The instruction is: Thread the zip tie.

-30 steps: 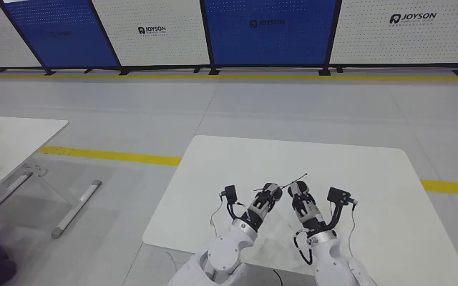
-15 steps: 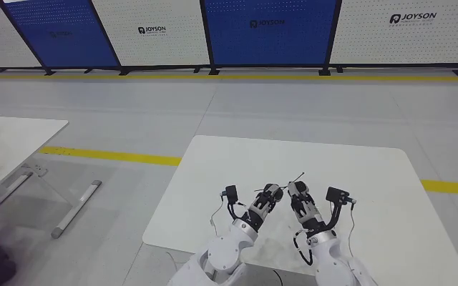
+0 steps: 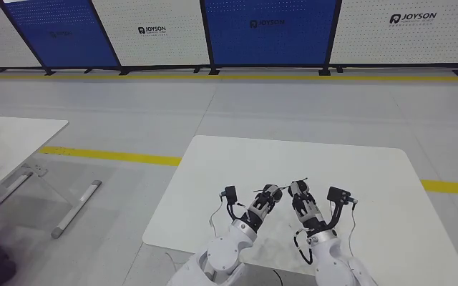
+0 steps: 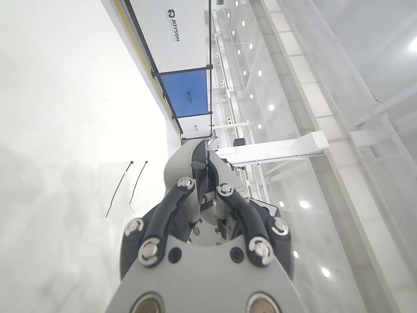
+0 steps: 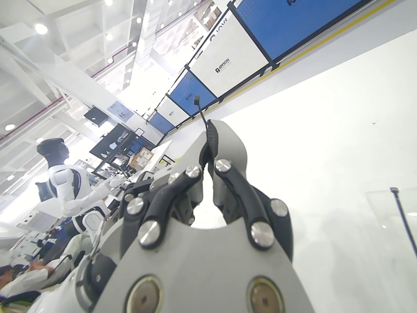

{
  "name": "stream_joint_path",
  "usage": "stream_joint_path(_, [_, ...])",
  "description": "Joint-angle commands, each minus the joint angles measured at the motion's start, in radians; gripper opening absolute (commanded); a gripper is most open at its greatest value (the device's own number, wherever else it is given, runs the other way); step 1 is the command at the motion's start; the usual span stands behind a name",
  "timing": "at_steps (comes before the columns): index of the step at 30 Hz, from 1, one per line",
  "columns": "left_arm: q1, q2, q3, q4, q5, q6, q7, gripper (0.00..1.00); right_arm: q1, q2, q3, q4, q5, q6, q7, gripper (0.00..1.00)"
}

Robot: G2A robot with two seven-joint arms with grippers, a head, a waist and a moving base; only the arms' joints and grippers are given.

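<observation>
Right hand: my right gripper is fully closed on the zip tie, pads pressed together with no gap. A short length of the tie stands out past my fingertips, and its square head sits at the very end, clear of the pads.

Left hand: my left gripper is also fully closed. It pinches a thin black strap, of which only a short bit shows. I cannot tell whether this strap is the far end of the tie in my right hand.

Position: seen from above, both hands sit side by side over the near part of the white table. They are close together but not touching, with the tips pointing away from me.

Other items: two loose ties lie flat on the table beside my left hand, nearly parallel to each other and apart from the gripper. A further tie lies off to the side of my right hand, well apart from it.
</observation>
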Motion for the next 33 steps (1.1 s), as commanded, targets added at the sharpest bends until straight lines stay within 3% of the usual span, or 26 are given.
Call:
stream_joint_path(1, [0.0,0.0,0.0,-0.002,0.001,-0.002,-0.003,0.0,0.001,0.0,0.0,0.002,-0.002,0.001,0.002,0.0])
stream_joint_path(33, [0.001,-0.001,0.004,-0.001,0.011,0.005,-0.01,0.0,0.005,0.003,0.002,0.013,-0.006,-0.005,0.029,0.0])
